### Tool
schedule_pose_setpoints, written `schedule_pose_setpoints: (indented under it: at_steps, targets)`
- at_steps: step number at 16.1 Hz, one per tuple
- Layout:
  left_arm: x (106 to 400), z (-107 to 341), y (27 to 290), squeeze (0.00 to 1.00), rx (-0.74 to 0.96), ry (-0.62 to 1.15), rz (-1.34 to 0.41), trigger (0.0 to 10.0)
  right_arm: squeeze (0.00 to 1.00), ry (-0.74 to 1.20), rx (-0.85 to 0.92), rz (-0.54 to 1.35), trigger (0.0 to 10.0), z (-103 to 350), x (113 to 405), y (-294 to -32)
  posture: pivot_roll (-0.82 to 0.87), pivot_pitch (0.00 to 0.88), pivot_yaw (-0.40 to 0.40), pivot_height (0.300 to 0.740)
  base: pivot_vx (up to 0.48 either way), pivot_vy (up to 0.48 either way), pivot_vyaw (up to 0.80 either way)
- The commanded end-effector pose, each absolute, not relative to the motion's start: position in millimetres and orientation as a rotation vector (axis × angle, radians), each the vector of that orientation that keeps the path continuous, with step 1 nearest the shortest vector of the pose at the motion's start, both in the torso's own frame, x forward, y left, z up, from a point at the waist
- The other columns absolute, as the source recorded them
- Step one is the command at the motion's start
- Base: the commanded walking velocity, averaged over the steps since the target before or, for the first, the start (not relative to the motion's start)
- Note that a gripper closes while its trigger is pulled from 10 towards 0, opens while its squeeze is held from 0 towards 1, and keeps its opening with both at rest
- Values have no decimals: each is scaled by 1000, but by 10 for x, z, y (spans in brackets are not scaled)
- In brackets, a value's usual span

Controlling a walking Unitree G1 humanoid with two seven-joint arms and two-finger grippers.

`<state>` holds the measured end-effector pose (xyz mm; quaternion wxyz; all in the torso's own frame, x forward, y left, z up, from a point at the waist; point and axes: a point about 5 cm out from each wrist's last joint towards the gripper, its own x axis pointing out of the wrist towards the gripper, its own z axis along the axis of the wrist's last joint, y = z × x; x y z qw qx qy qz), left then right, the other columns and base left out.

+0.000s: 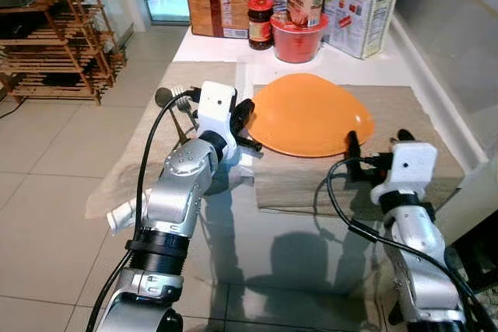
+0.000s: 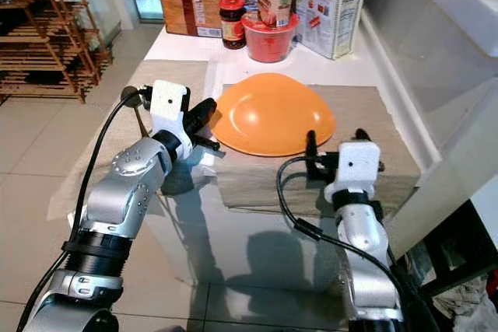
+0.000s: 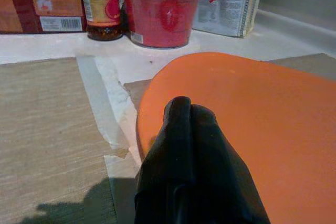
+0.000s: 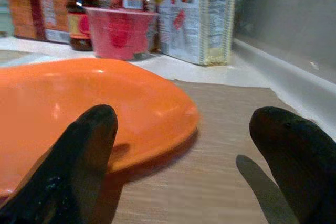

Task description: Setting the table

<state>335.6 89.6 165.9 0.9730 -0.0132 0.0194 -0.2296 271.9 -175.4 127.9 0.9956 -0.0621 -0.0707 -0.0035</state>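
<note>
On the mat, your pressed-together left gripper (image 1: 247,114) seems to touch the plate (image 1: 311,117); center it gently, right gripper (image 4: 184,145) spread.

Head stereo pair: looks forward and down from above both arms onto the table (image 1: 233,270), left eye shifted slightly from the right; both share the orange plate (image 1: 311,114), placemat (image 2: 389,153) and groceries at the far edge.

Left wrist camera: low, close behind the left gripper (image 3: 184,124), fingers pressed together, facing along them across the plate's near rim toward the red tub (image 3: 160,17).

Right wrist camera: near mat level, facing between the spread fingers of the right gripper (image 4: 184,129), sharing plate and tub.
</note>
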Motion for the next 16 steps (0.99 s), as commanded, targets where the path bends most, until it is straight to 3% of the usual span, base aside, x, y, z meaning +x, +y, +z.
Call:
schedule_pose_setpoints:
  at_steps: [1, 5, 12, 16]
  targets:
    - [3282, 1477, 1049, 0, -19, 98, -416, 10000, 0, -141, -113, 37, 10000, 1270, 2754, -1674, -42, 0, 59, 740, 0, 0, 0]
    - [3154, 1468, 1476, 0, 8, 45, -248, 10000, 0, -158, -95, 69, 10000, 1286, 2807, -1621, -33, 0, 66, 740, 0, 0, 0]
    - [3189, 1832, 1457, 0, 21, -85, -237, 10000, 0, -176, -109, 97, 10000, 1261, 2794, -1571, -28, 0, 62, 740, 0, 0, 0]
    - [3128, 1948, 1192, 0, 60, -153, -377, 10000, 0, -187, -133, 66, 10000, 1257, 2765, -1626, -31, 0, 62, 740, 0, 0, 0]
